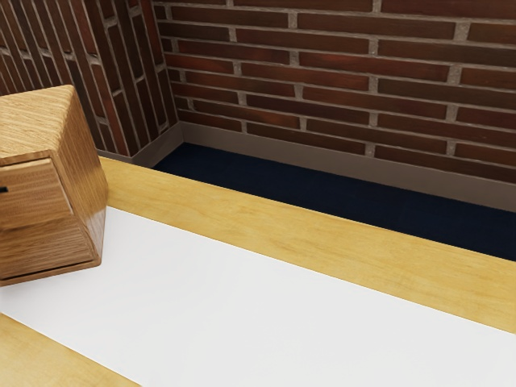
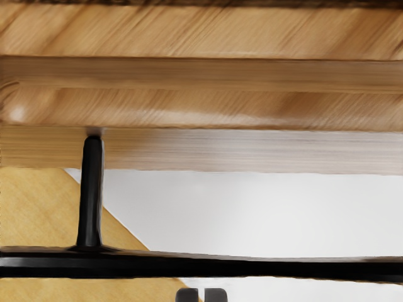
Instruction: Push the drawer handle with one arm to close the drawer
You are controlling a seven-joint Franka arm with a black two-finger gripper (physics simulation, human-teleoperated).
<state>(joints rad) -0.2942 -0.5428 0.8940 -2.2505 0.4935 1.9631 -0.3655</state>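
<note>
Two grey fingers [image 2: 216, 296] of the gripper [image 2: 201, 295] stand almost together, a slim gap between them. Just beside them, apart, the black handle [image 2: 252, 268] runs crosswise. Past it from the fingers, its post [image 2: 91, 195] reaches the wooden drawer [image 1: 28, 195] of the cabinet [image 1: 81, 185]. Beneath the fingers lie a white sheet [image 2: 252, 207] and the yellow tabletop [image 2: 38, 214].

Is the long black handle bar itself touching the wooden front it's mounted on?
Apart. The wrist view shows the handle bar standing off from the wooden front, with white surface visible between; a black post bridges the gap.
</note>
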